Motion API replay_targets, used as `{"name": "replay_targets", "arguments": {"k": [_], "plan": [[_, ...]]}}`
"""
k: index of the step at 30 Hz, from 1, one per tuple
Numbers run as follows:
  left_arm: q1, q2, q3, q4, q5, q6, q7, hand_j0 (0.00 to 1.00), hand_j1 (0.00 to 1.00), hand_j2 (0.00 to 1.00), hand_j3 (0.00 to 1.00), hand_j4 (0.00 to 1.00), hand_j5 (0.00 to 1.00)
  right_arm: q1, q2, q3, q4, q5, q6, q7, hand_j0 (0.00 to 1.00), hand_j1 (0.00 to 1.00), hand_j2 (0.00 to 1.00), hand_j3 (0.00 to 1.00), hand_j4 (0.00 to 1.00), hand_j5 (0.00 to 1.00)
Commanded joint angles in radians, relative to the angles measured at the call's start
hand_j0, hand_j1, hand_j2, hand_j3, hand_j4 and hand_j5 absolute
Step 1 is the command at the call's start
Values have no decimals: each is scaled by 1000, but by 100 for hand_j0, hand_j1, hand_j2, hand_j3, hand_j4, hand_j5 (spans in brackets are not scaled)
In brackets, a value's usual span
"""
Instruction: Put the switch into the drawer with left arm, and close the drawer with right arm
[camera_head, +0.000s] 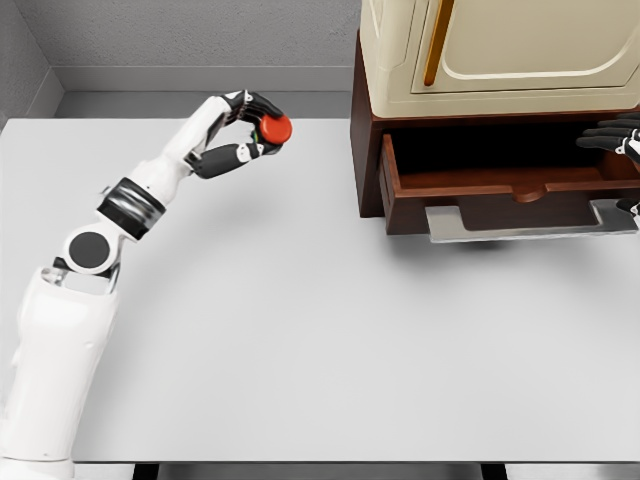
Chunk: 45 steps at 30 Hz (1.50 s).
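Left hand (245, 130): raised above the flat grey tabletop (300, 330), fingers curled round the small red round switch (276, 128), held clear of the surface. Wide bare table beneath and to the right of the hand, up to the cabinet side.

Dark brown wooden drawer (500, 185): pulled out of the brown cabinet base (365, 140), interior open from above, grey metal handle (520, 222) projecting at the front edge. Directly above: cream upper cabinet (500, 50) with brass vertical handle (437, 45), overhanging the rear of the drawer opening.

Right hand (618, 140): at the right picture edge, beside the drawer's right end, dark fingers extended, holding nothing; partly cropped.

Table front edge near the picture bottom; rear edge against the grey wall (200, 40).
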Motion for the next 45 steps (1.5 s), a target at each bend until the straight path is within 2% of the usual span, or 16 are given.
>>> {"name": "replay_targets", "arguments": {"k": [1,5,12,18,31,45], "plan": [[0,-2,-18,-24,5,1,0,51,51,51,51,51,51,0,-1,0,0,-6,0,-1,90,90,90,90,90,90],[-2,-2,-29,-38,7,-1,0,51,51,51,51,51,51,0,-1,0,0,-7,0,-1,90,90,90,90,90,90],[-2,-2,-72,-133,7,1,0,51,51,51,51,51,51,0,-1,0,2,-6,0,-1,90,90,90,90,90,90],[-5,-37,-90,-150,0,1,-1,51,51,51,51,51,51,0,-1,0,3,-6,0,-1,90,90,90,90,90,90],[-63,-96,-147,-138,-3,4,-1,51,51,51,51,51,51,0,-3,1,3,-6,0,-1,90,90,90,90,90,90],[-135,-154,-227,-58,-43,4,0,51,51,51,51,51,51,0,-1,1,5,-6,0,-1,90,90,90,90,90,90]]}}
